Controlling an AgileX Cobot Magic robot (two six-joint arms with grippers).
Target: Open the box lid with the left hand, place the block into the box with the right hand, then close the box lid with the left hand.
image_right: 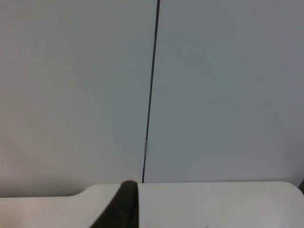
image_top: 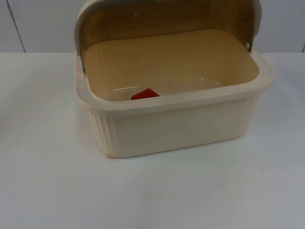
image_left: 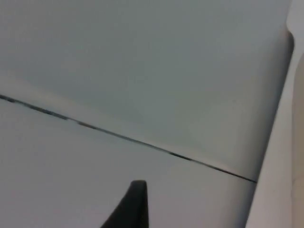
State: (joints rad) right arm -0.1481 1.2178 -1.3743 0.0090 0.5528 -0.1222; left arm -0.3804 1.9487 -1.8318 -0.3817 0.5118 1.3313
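The cream box (image_top: 181, 126) stands on the white table (image_top: 47, 191) with its lid (image_top: 167, 19) swung up and back; the red block (image_top: 145, 94) lies inside on the floor, against the near wall. The left gripper (image_left: 135, 209) faces the grey partition wall (image_left: 142, 71), a pale edge, perhaps the box, just beside it; the right gripper (image_right: 124, 206) hangs above the table edge, facing the wall's dark seam (image_right: 151, 90); whether either pincer is spread or pressed together cannot be told. Bare table lies around the box.
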